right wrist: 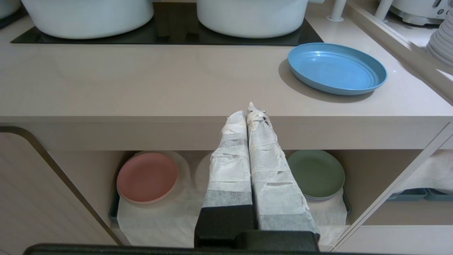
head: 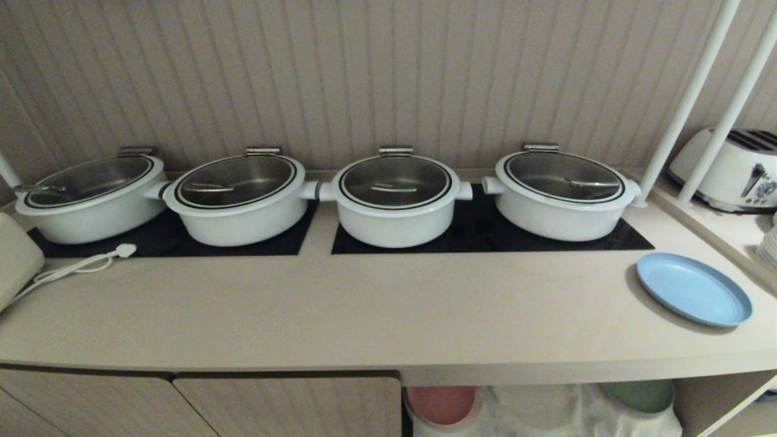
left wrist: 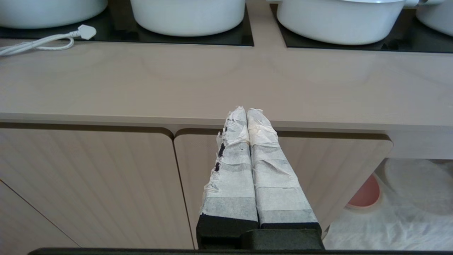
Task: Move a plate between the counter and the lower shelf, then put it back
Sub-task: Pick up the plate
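Soft, even indoor light falls from above. The blue plate (right wrist: 337,68) casts a soft shadow on the surface (right wrist: 141,85) beside it and carries small highlights. The head view bows at its edges; the shelf (right wrist: 226,209) below the surface sits dimmer.

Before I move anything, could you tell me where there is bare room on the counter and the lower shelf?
The counter is bare along its front, between the white cable on the left and the blue plate on the right. The back is crowded with four pots. On the lower shelf, the middle spot between the pink plate and green plate is taken by a white plate.
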Robot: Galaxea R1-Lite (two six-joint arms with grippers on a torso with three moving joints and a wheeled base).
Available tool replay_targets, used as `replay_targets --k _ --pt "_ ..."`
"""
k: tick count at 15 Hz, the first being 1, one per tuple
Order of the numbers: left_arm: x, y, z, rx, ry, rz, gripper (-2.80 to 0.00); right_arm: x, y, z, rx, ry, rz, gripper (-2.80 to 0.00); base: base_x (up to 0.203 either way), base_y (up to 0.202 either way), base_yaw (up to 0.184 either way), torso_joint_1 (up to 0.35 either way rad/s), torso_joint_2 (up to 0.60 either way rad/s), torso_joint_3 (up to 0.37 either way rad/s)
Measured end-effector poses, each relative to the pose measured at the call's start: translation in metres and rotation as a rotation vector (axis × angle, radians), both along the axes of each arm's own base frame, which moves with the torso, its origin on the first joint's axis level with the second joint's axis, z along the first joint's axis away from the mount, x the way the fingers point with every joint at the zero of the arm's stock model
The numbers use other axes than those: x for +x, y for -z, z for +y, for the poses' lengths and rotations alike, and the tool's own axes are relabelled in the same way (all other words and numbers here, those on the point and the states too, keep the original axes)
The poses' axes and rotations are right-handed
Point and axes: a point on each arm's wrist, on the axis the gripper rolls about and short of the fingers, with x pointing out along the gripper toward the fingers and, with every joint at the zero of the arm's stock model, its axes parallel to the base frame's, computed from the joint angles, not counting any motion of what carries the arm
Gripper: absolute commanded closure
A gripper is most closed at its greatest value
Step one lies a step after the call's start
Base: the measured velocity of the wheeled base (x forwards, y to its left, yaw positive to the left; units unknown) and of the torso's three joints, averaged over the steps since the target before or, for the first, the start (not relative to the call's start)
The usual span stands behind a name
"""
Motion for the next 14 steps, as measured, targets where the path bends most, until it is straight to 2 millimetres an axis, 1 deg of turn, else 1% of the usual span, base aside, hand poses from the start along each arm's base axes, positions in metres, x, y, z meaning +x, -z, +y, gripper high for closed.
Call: replay_targets --k 14 --pt "0.0000 0.0000 0.0000 0.001 0.001 0.000 0.00 0.0000 -0.0001 0.0000 -0.001 -0.001 -0.001 0.00 0.000 0.000 0.000 0.000 0.00 0.000"
